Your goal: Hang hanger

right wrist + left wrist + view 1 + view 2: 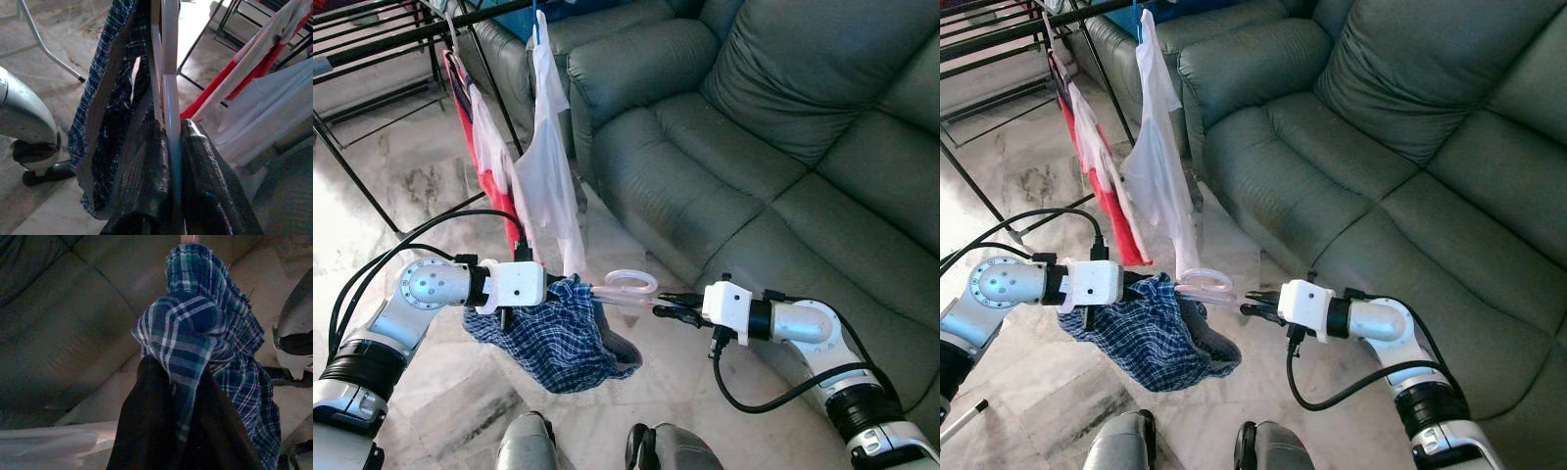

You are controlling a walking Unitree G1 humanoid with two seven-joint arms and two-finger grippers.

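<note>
A pale translucent hanger (631,284) is held level between my two arms, its hook loop toward the sofa. A blue plaid garment (553,338) is draped over its left half and sags toward the floor. My left gripper (546,290) is buried in the plaid cloth; in the left wrist view its black fingers (146,431) are shut on a fold of the plaid garment (195,333). My right gripper (668,308) is shut on the hanger's right end; in the right wrist view the hanger bar (171,98) runs between the two fingers (210,186).
A black drying rack (431,29) stands at the upper left, with a white garment (548,166) and a red one (481,162) hanging from it. A grey-green sofa (754,127) takes up the right side. Below is marble floor (421,186), and my feet (524,441) show at the bottom edge.
</note>
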